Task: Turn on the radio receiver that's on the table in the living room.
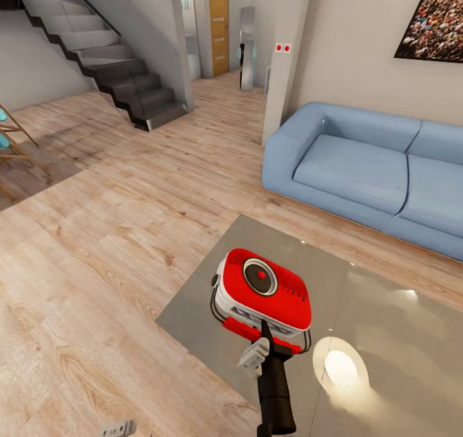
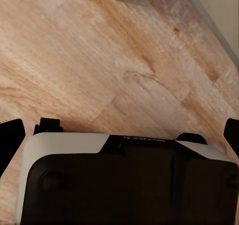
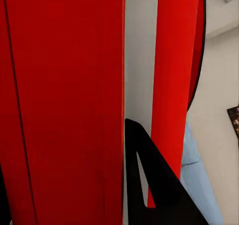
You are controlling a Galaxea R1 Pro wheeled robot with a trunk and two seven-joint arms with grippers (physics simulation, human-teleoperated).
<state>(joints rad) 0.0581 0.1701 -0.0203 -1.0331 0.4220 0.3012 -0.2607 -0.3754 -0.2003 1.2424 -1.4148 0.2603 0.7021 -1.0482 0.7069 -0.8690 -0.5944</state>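
The red radio receiver (image 1: 263, 292) is held up above the near left part of the glossy grey table (image 1: 392, 334), its round dark dial facing up. My right gripper (image 1: 264, 327) reaches in from below with its narrow black tip against the radio's near edge, and its fingers stand wide apart, gripping the radio between them. In the right wrist view the radio's red surface (image 3: 59, 100) is very close, with the black fingertips (image 3: 144, 185) in front of it. My left gripper (image 1: 118, 428) hangs low over the wood floor, left of the table. Its fingers (image 2: 11, 140) stand wide apart with nothing between them.
A blue sofa (image 1: 366, 167) stands behind the table along the pale wall, under a framed crowd picture (image 1: 434, 15). Dark stairs (image 1: 109, 57) rise at the back left, and a wooden chair (image 1: 9, 141) shows at the left edge. Wood plank floor (image 1: 96, 244) spreads left of the table.
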